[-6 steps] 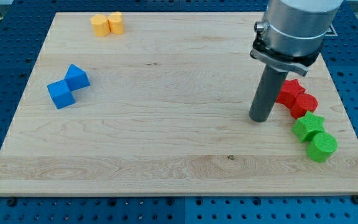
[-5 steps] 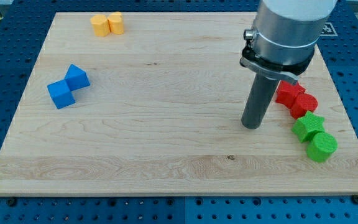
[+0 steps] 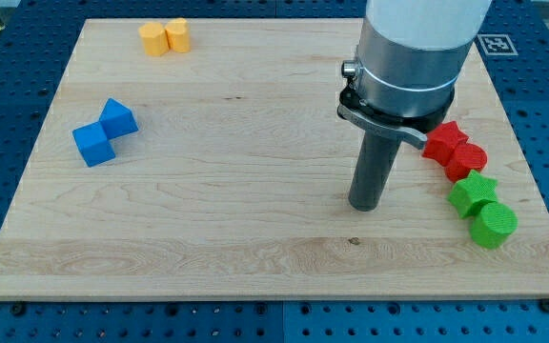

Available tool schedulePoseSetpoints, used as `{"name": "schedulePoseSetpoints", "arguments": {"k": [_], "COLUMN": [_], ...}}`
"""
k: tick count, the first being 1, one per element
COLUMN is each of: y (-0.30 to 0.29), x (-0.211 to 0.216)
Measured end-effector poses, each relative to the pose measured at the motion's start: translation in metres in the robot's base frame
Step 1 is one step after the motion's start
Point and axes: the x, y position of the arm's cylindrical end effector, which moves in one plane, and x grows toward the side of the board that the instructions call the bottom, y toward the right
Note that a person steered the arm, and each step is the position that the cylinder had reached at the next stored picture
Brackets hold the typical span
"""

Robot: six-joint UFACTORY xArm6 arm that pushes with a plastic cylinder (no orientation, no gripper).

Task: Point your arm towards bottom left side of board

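My tip (image 3: 365,205) rests on the desk (image 3: 208,219) right of centre, touching no block; as a bare rod, this end effector holds nothing. Near the view's right lie the red star (image 3: 443,140), red cylinder (image 3: 467,159), green star (image 3: 473,192) and green cylinder (image 3: 493,225). A blue cube and a blue triangle sit far left, and two yellow blocks (image 3: 164,37) at the top. The bottom-left corner (image 3: 8,276) lies well away from my tip
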Motion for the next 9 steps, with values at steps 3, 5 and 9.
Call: {"name": "schedulePoseSetpoints", "arguments": {"k": [3,5,9], "y": [-0.05,-0.082,-0.11], "x": [0.021,0.03,0.04]}}
